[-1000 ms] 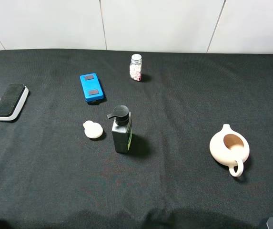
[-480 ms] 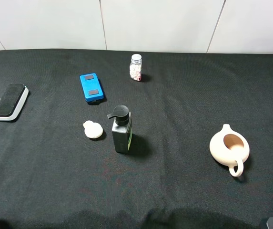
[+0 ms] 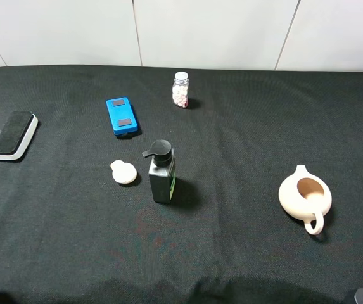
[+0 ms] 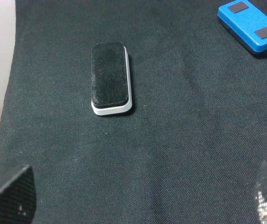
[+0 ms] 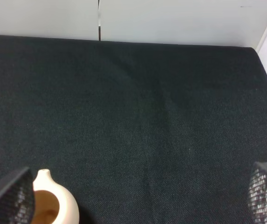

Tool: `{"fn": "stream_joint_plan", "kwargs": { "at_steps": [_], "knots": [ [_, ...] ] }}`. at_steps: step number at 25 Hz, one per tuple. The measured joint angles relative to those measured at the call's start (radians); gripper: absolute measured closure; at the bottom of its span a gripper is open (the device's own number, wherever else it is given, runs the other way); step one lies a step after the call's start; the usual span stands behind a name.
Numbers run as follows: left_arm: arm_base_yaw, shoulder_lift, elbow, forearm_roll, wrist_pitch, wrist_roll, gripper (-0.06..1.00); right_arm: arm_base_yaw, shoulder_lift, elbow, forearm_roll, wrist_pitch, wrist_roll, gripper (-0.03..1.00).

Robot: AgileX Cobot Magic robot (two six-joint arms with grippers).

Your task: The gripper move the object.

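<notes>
Right wrist view: two mesh-textured black fingertips of the right gripper cut off at opposite lower corners, spread wide, nothing between them but woven black cloth. Just inside one fingertip, a smooth cream teapot, spout and open mouth only, rest cropped.

Left wrist view: same arrangement for the left gripper, dark fingertips barely entering at the two lower corners, far apart, holding nothing. Beyond them, a rectangular eraser with a fuzzy black felt face on a white base, rounded corners. Farther off, a glossy blue box with two grey patches, partly cropped at the frame edge.

Exterior high view: only slivers of the arms at the lower corners, too little to make out. The object lying on the cloth near the centre-left, just beside a dark green pump bottle with a black nozzle, apparently not touching. Small, cream-white, matte, a flat round disc with a round knob; knob detail hard to resolve. At the far edge, a small glass bottle of pills with a white cap.
</notes>
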Motion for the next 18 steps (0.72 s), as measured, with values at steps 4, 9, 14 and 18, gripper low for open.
{"fn": "stream_joint_plan", "kwargs": {
  "at_steps": [4,9,14,18],
  "knots": [
    [0.0,0.0,0.0,0.0,0.0,0.0,-0.05,0.0,0.0,0.0,0.0,0.0,0.0,0.27],
    [0.0,0.0,0.0,0.0,0.0,0.0,-0.05,0.0,0.0,0.0,0.0,0.0,0.0,0.27],
    [0.0,0.0,0.0,0.0,0.0,0.0,-0.05,0.0,0.0,0.0,0.0,0.0,0.0,0.27],
    [0.0,0.0,0.0,0.0,0.0,0.0,-0.05,0.0,0.0,0.0,0.0,0.0,0.0,0.27]
  ]
}}
